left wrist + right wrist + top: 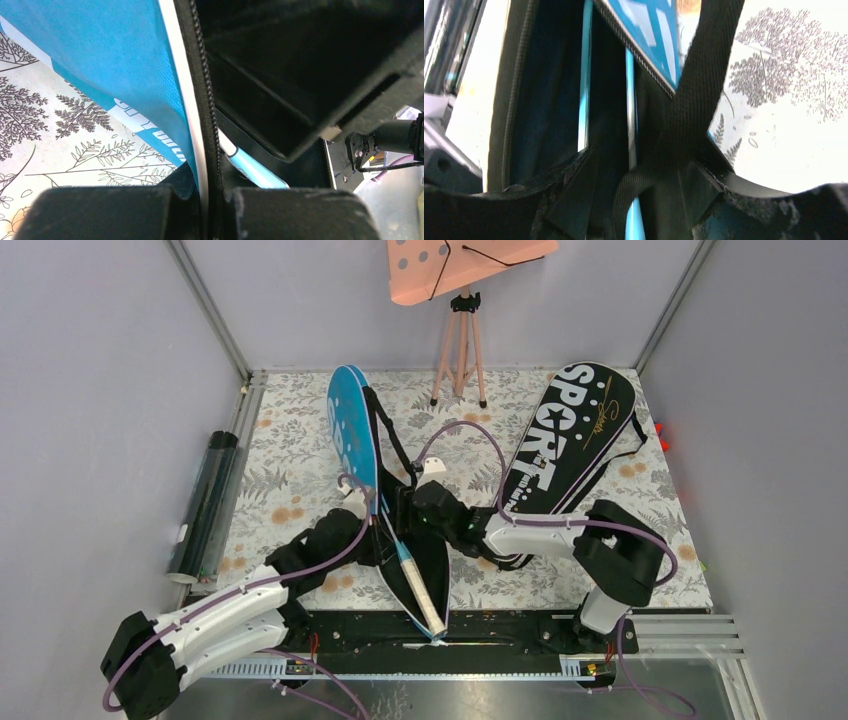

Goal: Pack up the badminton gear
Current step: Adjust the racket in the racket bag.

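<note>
Since the left gripper (214, 210) has its jaws pressed together on the zip edge of the blue bag (352, 425), the upper flap stands up on edge w/ the mouth gaping toward the right arm, prob. so gear can slide in w/o the fabric flopping shut. The bag runs from the worktop's far edge down to the near edge. A racket (420, 588) lies inside it, its pale-blue-and-white handle poking out at the near edge. The right wrist view shows two light-blue shafts against the dark lining, so maybe more than one racket is in there; can't tell for sure. The right gripper (639, 175) sits at the bag's mouth w/ jaws spread. The black strap (696, 95) loops down btw the fingers (569, 200) but nothing pinches it, so I read that as a let-go or re-grip, not a hold. The black bag (570, 445) lies flat toward the far right corner, the right arm reaching across its near end. The black tube (205, 502) rests along the left edge, just off the patterned cloth. Shuttlecocks: can't make any out for sure. The pink board (465, 265) stands at the far edge, not part of the job. Next is prob. zipping the blue bag, which needs the strap and handle clear of the zip line.
</note>
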